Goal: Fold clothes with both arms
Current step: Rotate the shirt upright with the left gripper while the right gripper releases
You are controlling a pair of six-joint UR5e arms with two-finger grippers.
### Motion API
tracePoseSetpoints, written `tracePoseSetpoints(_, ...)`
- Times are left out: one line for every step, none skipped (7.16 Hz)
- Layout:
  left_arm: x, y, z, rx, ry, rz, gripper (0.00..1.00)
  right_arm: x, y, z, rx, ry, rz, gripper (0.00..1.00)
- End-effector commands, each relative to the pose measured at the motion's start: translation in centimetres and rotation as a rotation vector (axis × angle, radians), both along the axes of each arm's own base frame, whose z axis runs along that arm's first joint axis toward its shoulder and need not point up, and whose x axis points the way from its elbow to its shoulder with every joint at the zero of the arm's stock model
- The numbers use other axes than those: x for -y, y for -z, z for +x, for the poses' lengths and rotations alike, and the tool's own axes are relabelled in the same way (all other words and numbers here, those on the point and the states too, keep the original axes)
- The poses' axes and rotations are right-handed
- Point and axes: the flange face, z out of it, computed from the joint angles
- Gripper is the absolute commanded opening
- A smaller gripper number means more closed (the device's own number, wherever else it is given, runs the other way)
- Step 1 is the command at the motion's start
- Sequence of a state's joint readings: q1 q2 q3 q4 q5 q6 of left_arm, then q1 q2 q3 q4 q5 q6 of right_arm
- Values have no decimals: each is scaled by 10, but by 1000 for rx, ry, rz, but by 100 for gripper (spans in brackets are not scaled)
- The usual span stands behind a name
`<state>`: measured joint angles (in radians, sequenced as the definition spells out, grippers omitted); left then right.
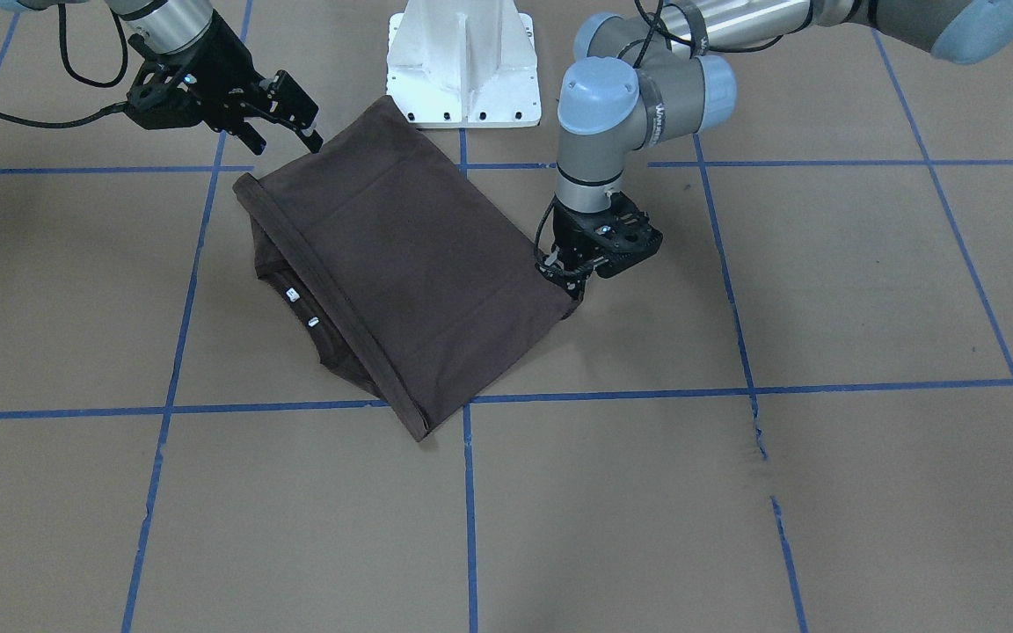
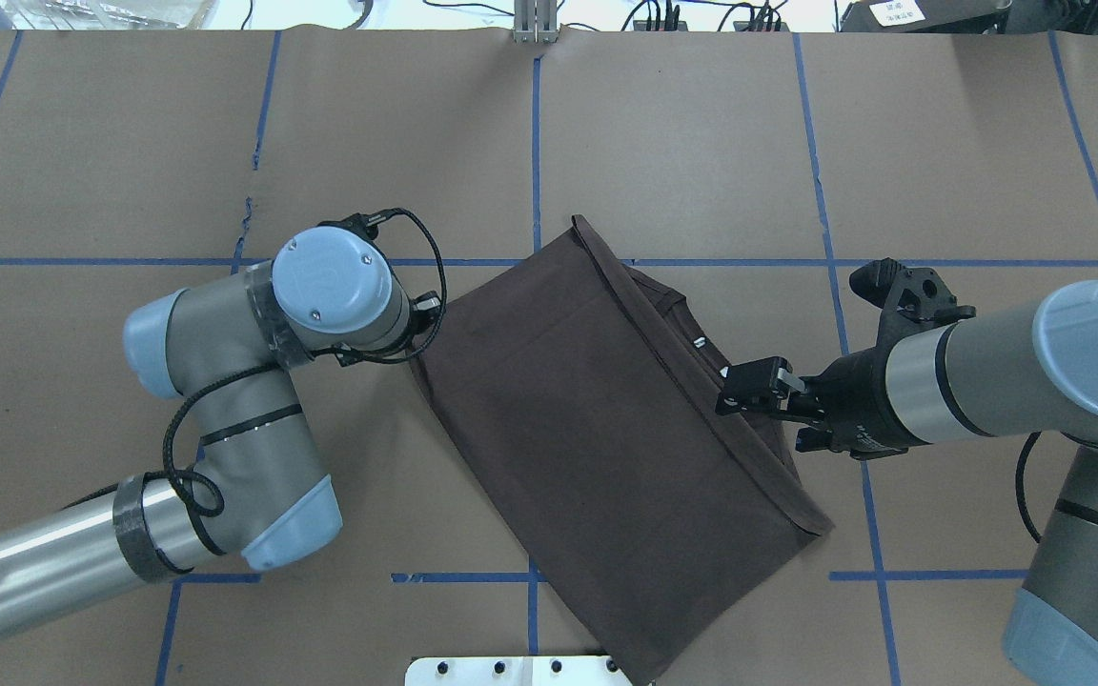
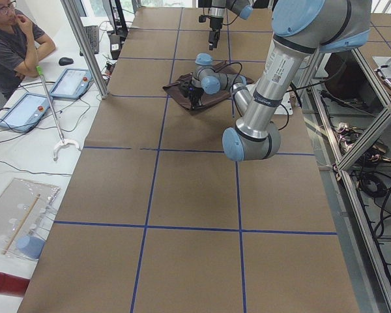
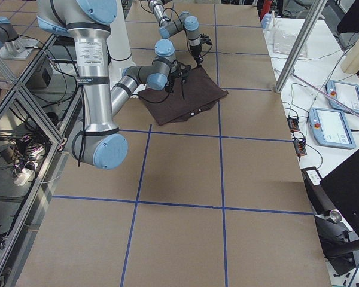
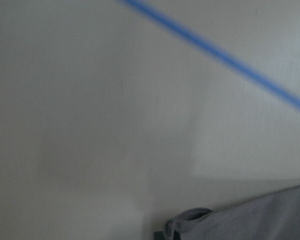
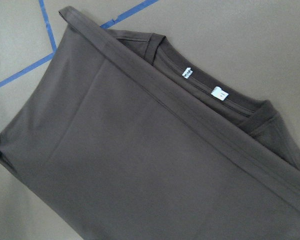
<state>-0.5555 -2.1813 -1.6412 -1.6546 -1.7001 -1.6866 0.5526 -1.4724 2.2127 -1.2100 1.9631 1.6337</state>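
The dark brown T-shirt (image 1: 419,264) lies folded in a slanted rectangle on the table just in front of the base; its hem band lies along the collar (image 6: 205,85) with two white labels. It also shows in the overhead view (image 2: 597,429). My left gripper (image 1: 570,288) points straight down at the shirt's corner, low on the table, and appears shut on the fabric there; a bunched bit of cloth (image 5: 250,222) shows in its wrist view. My right gripper (image 1: 285,141) hangs open and empty above the opposite edge, near the collar side (image 2: 749,386).
The white pedestal base (image 1: 462,70) stands right behind the shirt. Brown paper with blue tape lines (image 2: 535,143) covers the table. An operator (image 3: 13,39) sits by tablets past the table's far side.
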Motion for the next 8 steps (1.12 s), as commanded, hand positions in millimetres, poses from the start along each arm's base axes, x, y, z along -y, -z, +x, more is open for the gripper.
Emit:
tracePoseSetpoints(73, -17, -22, 36, 37, 61, 0, 8, -7, -2, -14, -14, -6, 100)
tracePoseSetpoints(107, -21, -21, 43, 21, 120, 0, 9, -7, -2, -14, -18, -6, 100)
tracePoseSetpoints(140, -7, 1, 14, 20, 186, 0, 11, -8, -3, -17, -24, -5, 100)
tracePoseSetpoints(164, 3, 27, -12, 28, 225, 0, 12, -6, -3, -13, -28, -1, 100)
tracePoseSetpoints(179, 5, 38, -19, 44, 297, 0, 14, -5, -4, -12, -29, -1, 100)
tracePoseSetpoints(190, 3, 48, -8, 32, 357, 0, 16, -4, -5, -12, -32, -1, 100)
tracePoseSetpoints(193, -5, 50, -9, 33, 364, 0, 18, -7, -6, -19, -35, -4, 100)
tracePoseSetpoints(194, -7, 48, -2, 46, 369, 0, 19, -10, -8, -25, -36, -8, 100)
